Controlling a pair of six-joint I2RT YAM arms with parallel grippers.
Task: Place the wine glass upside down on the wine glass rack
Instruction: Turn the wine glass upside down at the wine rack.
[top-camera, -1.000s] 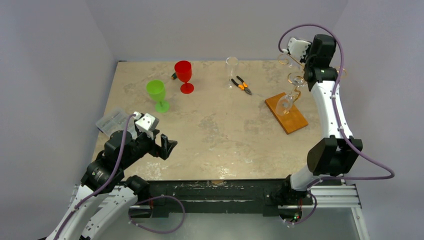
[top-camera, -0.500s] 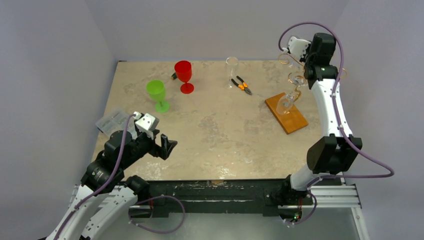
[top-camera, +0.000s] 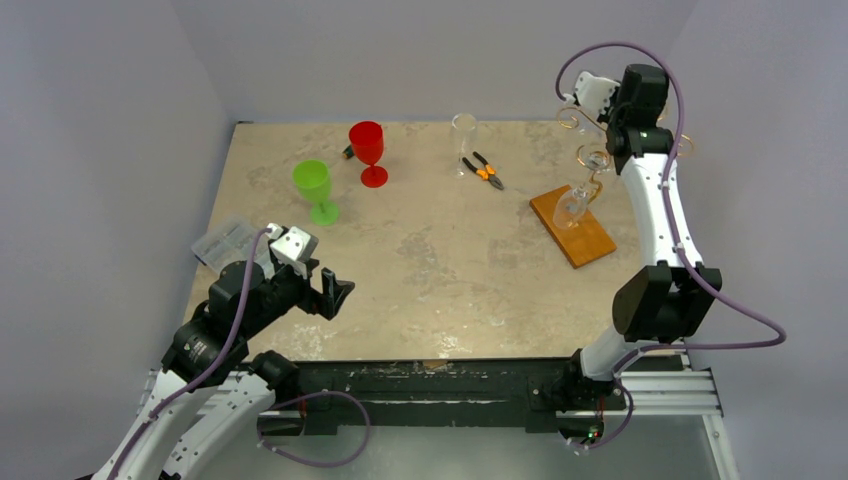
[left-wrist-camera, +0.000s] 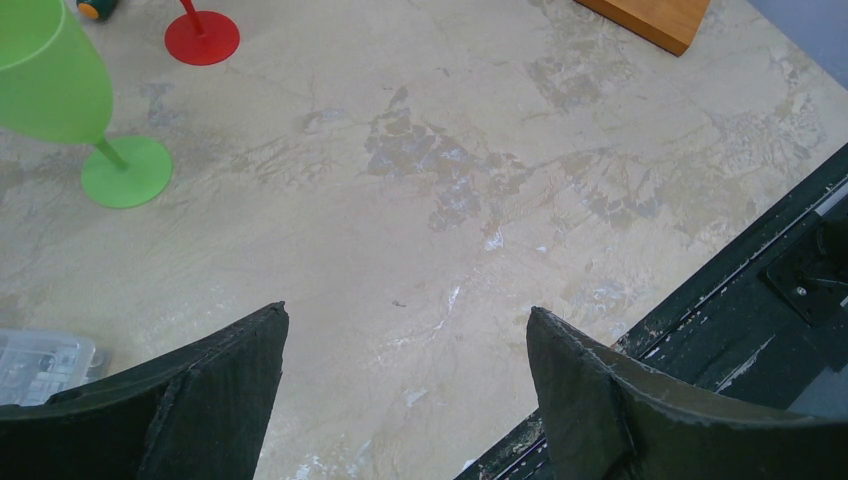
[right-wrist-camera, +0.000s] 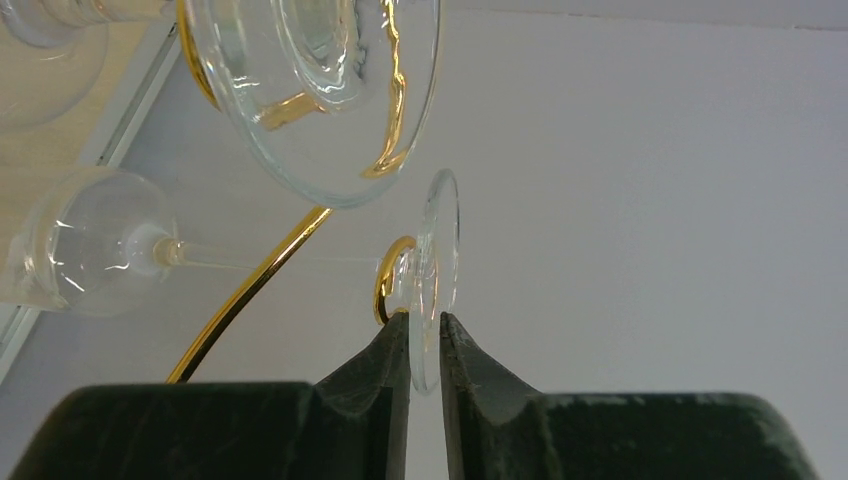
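In the right wrist view the clear wine glass (right-wrist-camera: 438, 245) hangs with its round foot caught in a gold loop of the wine glass rack (right-wrist-camera: 250, 290). Its stem runs left to the bowl (right-wrist-camera: 90, 245). My right gripper (right-wrist-camera: 425, 335) is shut on the lower rim of that foot, which fills the narrow gap between the pads. From above, the right gripper (top-camera: 588, 110) is high over the rack's orange wooden base (top-camera: 585, 243). Another clear glass (top-camera: 571, 206) hangs upside down on the rack. My left gripper (left-wrist-camera: 405, 330) hovers open and empty over the near left of the table.
On the table stand a green goblet (top-camera: 314, 188), a red goblet (top-camera: 368, 150) and a tall clear glass (top-camera: 463, 138), with orange-handled pliers (top-camera: 486, 171) beside it. A clear plastic box (top-camera: 225, 240) lies at the left edge. The right wall is close behind the rack.
The right wrist has shifted slightly toward the far wall beside the rack's top. The left arm has not moved.
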